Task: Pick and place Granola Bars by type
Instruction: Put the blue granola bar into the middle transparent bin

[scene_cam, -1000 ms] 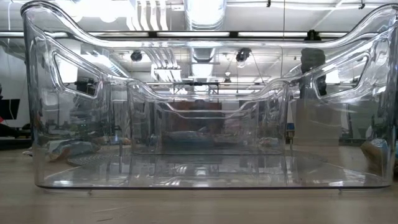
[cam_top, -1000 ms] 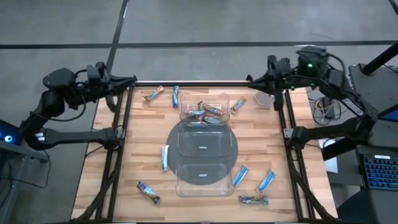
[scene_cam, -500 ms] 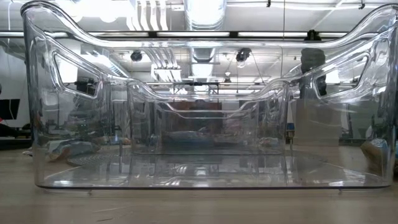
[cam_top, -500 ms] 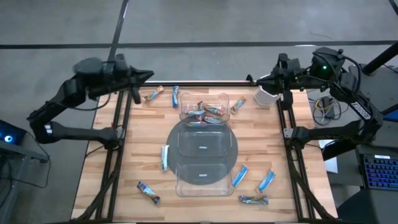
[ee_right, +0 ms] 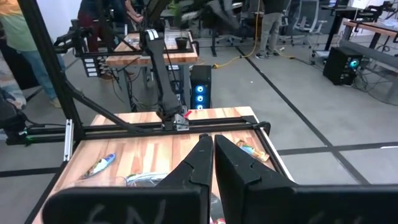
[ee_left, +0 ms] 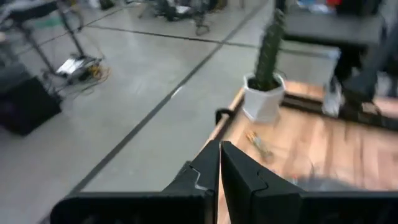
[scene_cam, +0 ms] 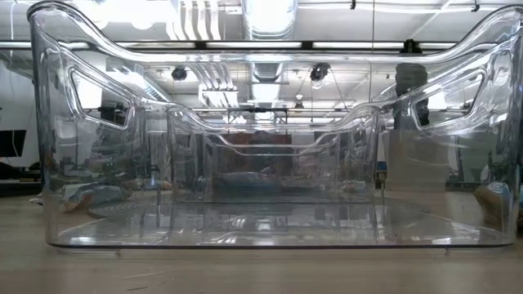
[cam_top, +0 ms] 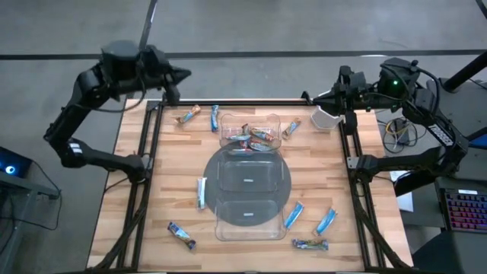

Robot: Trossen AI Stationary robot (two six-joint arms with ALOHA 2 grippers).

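High view looks straight down; low view sits against the tray point(scene_cam: 261, 237); wrist views face the table point(ee_right: 143, 155).

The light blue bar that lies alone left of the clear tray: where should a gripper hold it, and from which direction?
Grip the light blue bar across its narrow middle, coming straight down. It lies flat on the table, apart from the clear tray.
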